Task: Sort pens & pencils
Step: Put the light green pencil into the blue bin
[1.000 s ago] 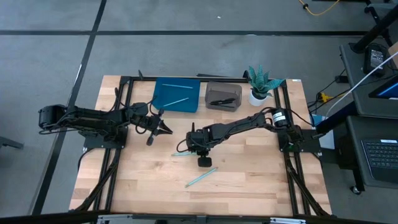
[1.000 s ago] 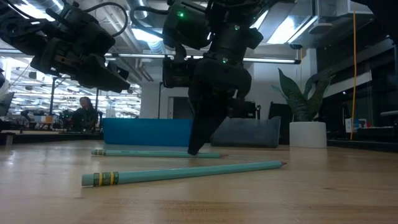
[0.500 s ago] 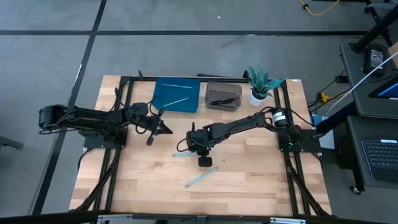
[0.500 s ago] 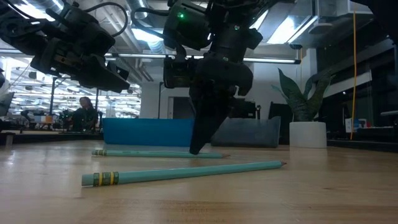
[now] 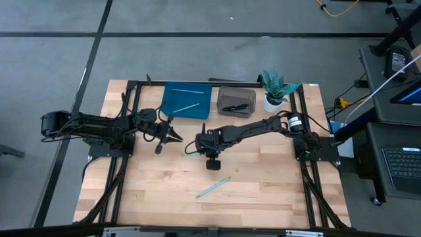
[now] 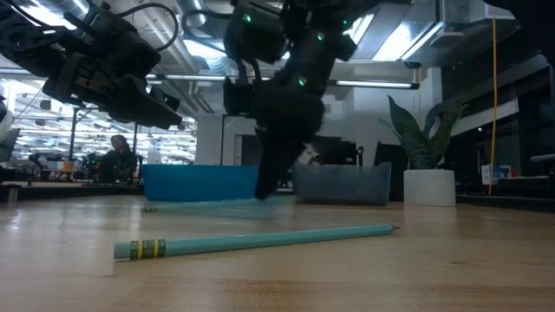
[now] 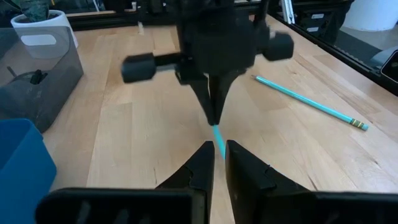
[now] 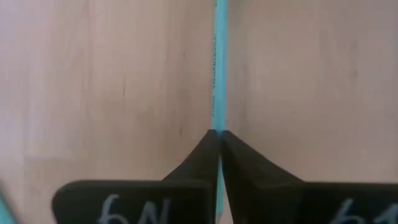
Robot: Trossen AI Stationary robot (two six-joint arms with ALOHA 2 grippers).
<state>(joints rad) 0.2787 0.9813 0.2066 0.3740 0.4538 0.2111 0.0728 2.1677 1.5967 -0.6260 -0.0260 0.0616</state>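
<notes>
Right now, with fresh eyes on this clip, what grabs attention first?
The right gripper at the table's middle, shut on a light-blue pencil that runs straight out from between its fingers. A second pencil lies loose on the wood nearer the front edge. Behind them stand the blue tray with pencils in it and the grey bin, while the left gripper waits just left of centre.

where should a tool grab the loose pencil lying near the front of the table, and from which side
Grip the loose pencil around the middle of its shaft, coming straight down from above. It lies flat and alone on the bare wood table, so the fingers should straddle its thin width, set crosswise to its slanted length, away from the eraser end.
</notes>
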